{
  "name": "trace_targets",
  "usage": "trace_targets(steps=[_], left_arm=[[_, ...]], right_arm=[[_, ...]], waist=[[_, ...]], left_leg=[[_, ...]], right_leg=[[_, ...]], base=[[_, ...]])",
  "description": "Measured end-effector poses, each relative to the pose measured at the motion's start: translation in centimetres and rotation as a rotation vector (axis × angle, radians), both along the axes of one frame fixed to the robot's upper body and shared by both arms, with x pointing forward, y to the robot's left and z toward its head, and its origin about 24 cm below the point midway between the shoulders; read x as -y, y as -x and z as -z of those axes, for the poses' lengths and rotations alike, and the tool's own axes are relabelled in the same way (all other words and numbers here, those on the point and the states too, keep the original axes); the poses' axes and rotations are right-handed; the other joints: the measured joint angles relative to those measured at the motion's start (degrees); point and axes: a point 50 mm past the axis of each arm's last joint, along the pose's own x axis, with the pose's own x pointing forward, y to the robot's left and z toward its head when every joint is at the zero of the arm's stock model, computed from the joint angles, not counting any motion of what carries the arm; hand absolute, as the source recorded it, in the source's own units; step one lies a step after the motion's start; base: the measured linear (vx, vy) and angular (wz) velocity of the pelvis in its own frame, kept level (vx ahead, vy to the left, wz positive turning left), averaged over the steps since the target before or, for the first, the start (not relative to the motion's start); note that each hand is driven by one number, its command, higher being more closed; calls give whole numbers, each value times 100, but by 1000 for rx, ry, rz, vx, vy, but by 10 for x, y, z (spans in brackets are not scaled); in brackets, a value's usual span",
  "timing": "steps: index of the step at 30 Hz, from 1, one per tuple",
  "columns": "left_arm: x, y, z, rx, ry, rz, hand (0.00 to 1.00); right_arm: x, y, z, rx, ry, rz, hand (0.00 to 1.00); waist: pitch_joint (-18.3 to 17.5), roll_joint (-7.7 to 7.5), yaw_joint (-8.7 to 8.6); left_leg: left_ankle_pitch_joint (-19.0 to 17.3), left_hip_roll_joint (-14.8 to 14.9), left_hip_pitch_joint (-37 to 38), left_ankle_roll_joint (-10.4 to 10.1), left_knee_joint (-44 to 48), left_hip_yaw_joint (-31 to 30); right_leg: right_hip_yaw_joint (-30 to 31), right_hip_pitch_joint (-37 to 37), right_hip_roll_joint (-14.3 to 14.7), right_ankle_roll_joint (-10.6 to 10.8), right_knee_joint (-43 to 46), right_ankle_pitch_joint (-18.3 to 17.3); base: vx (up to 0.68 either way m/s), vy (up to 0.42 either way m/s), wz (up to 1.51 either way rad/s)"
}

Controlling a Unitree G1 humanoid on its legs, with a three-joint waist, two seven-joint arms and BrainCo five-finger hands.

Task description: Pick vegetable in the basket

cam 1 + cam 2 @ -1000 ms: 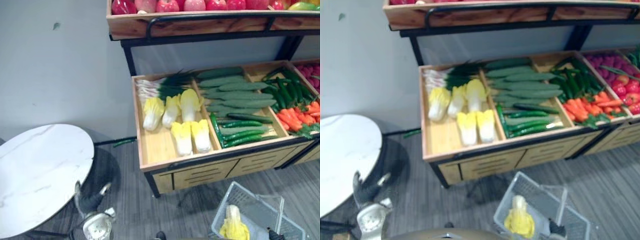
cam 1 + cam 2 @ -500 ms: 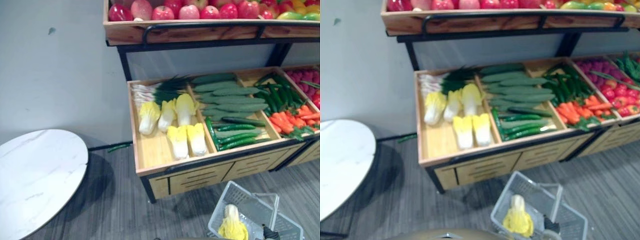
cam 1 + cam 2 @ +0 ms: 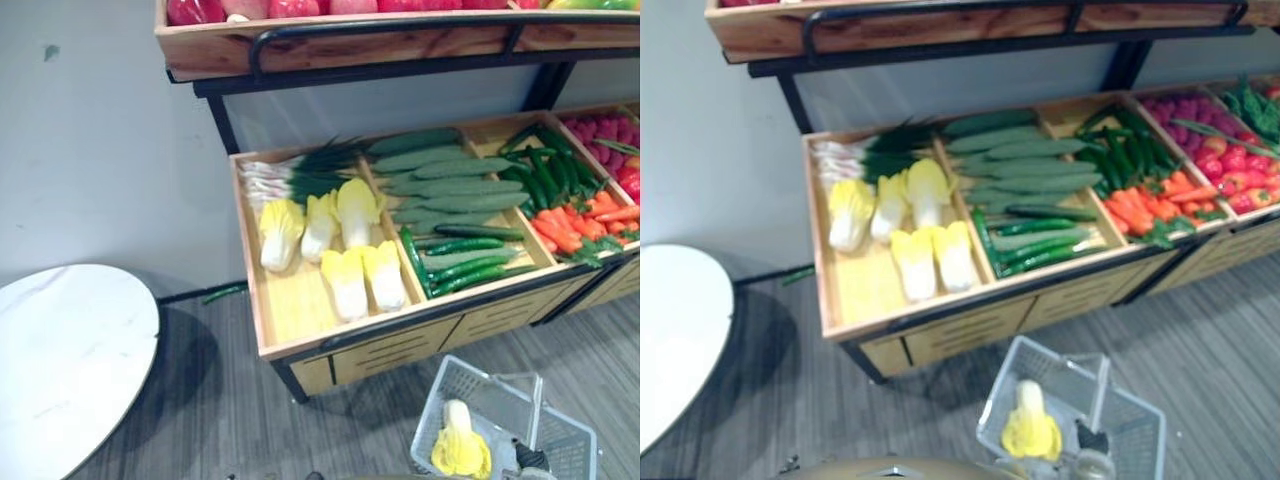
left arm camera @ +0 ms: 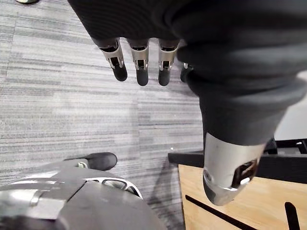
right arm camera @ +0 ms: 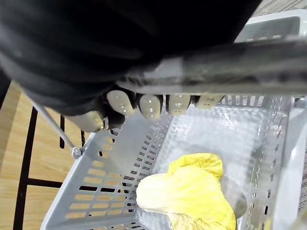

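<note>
After the left hand (image 4: 138,58) lowered, open and empty, the right hand (image 5: 151,105) grips the basket (image 3: 472,374) holding one cabbage (image 3: 460,452).

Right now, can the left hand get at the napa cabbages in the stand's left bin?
Probably yes. The left hand hangs open and empty low beside the stand, and the napa cabbages lie uncovered in the open bin; it must first rise above the bin.
</note>
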Motion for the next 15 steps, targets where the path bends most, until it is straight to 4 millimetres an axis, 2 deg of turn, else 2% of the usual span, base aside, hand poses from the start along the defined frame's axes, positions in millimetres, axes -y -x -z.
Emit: trace_targets(steps=[4,8,10,12,15], left_arm=[[1,-7,0,-16,-20,78,0],[3,-9,0,-40,-44,182,0],[5,-10,0,-45,-45,217,0],[6,-15,0,-42,-51,255,0],[1,-15,-1,-59,-69,270,0]], right_arm=[[-1,-5,-1,11,-5,-8,100],[0,-7,-1,16,-7,-14,100],[3,-6,-2,16,-1,-7,100],[5,-7,-4,30,5,7,100],[5,-5,-4,56,4,44,100]], waist=[[151,-18,2],[228,-24,20],[281,30,4],[417,55,-23],[526,16,-69]], left_leg=[[-22,20,157,-33,0,33],[-139,40,392,-87,3,320],[-262,69,490,-70,6,413],[-502,163,431,-19,323,509],[-731,225,389,41,513,735]], right_leg=[[169,103,25,0,-10,0],[483,126,44,0,39,-1],[627,47,39,5,269,-8],[836,-261,-45,8,916,-13],[1283,-702,-63,16,1567,136]], base=[[63,-34,-16],[6,-15,-39],[-55,20,-39],[-117,40,-34],[-114,68,-40]])
